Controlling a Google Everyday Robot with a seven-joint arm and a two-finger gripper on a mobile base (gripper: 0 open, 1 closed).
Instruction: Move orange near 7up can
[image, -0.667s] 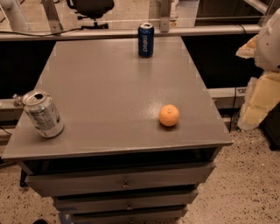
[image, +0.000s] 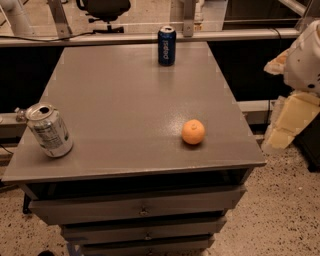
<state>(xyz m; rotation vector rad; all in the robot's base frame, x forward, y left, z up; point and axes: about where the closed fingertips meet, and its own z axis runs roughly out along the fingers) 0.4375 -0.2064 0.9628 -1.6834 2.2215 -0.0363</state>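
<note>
Orange (image: 193, 132) on table (image: 125, 100), right of centre, near lower edge. 7up can (image: 49, 130) upright at far left, well apart. Gripper (image: 290, 122) at right frame edge, off table; open.

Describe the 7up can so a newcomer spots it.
On the grey table, look at the front-left corner, far from the gripper off the right edge. The 7up can is silvery with a white label, unlike the blue can and the orange.
</note>
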